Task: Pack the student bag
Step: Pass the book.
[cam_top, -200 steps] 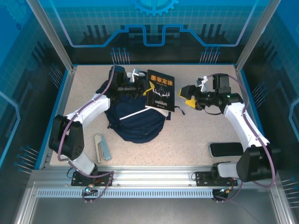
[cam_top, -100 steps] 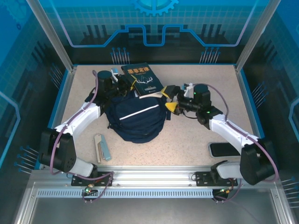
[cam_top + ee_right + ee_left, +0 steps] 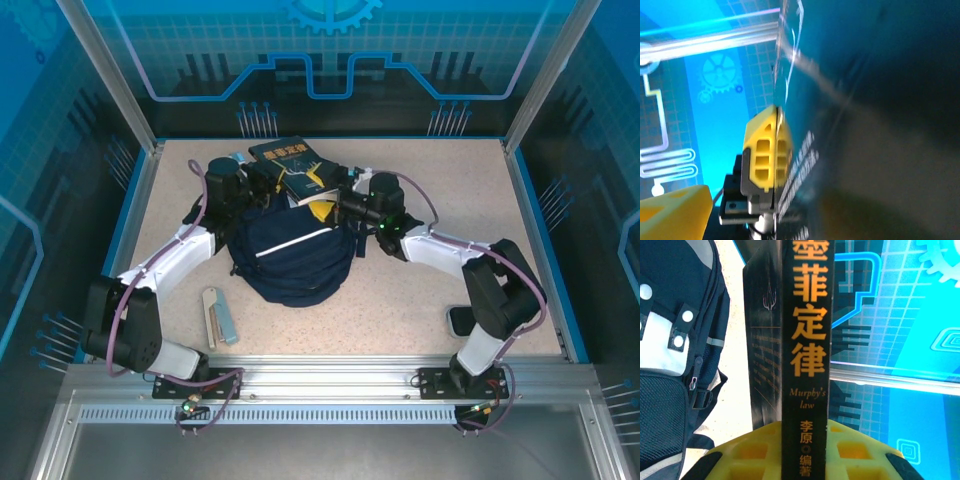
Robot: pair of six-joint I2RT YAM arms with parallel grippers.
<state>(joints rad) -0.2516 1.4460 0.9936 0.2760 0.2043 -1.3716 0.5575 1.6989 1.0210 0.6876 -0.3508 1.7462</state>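
Slippage risk: your left gripper (image 3: 805, 445) pinches the Murphy's law book (image 3: 805, 330) only at its spine above the student bag (image 3: 295, 255); whether the right gripper (image 3: 325, 207) is closed, I cannot tell.

Left wrist cam chops the book (image 3: 805, 340) spine top and bottom, and the student bag (image 3: 670, 390) runs off the left edge. Right wrist cam: book cover's a blur, lettering unreadable.
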